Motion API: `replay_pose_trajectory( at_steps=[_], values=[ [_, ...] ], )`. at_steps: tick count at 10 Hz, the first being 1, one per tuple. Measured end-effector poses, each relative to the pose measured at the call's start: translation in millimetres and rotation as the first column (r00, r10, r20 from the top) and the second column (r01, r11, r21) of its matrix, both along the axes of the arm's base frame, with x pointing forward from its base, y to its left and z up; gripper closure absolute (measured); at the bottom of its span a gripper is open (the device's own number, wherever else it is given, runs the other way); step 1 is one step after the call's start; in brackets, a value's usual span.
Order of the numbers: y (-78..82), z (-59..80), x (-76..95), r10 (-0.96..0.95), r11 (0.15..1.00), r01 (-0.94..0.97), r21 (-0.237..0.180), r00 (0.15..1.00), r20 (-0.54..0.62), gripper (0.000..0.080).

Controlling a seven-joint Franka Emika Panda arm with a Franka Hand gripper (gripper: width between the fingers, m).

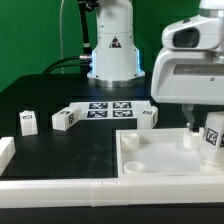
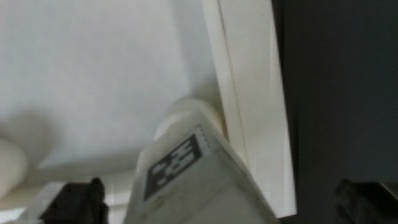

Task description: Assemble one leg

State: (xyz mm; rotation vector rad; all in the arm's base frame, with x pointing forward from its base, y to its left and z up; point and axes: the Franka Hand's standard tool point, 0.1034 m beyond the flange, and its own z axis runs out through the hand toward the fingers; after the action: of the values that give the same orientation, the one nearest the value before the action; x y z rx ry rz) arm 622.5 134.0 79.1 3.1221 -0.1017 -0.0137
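the black table carries a large flat white square tray-like piece near the exterior view's right, the marker board farther back, and three loose legs left of and beside it. the arm's gripper hangs over the tray's right side, jaws spread wide, either side of a tagged leg standing at the tray wall, not clamping it
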Motion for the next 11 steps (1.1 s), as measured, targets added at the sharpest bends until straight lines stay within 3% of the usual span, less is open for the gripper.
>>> replay_pose_trajectory(
  at_steps=[3, 5, 6, 7, 8, 9, 11],
  values=[
    [-7.8, -0.1, 1.7, 0.413, 0.911, -0.413, -0.012, 0.911, -0.01, 0.0151],
    [-7.0, -0.2, 1.5, 0.44, 0.898, -0.44, -0.009, 0.898, -0.01, 0.0151],
    [-7.6, -0.2, 1.6, 0.44, 0.898, -0.44, -0.009, 0.898, -0.011, 0.024],
    [-7.6, -0.3, 1.5, 0.44, 0.898, -0.44, -0.009, 0.898, -0.011, 0.024],
    [-7.7, -0.3, 1.6, 0.439, 0.898, -0.439, -0.009, 0.898, -0.011, 0.044],
    [-7.9, -0.3, 1.6, 0.439, 0.898, -0.439, -0.009, 0.898, -0.011, 0.0511],
    [-7.9, -0.3, 1.6, 0.439, 0.898, -0.439, -0.009, 0.898, -0.011, 0.0511]
  ],
)
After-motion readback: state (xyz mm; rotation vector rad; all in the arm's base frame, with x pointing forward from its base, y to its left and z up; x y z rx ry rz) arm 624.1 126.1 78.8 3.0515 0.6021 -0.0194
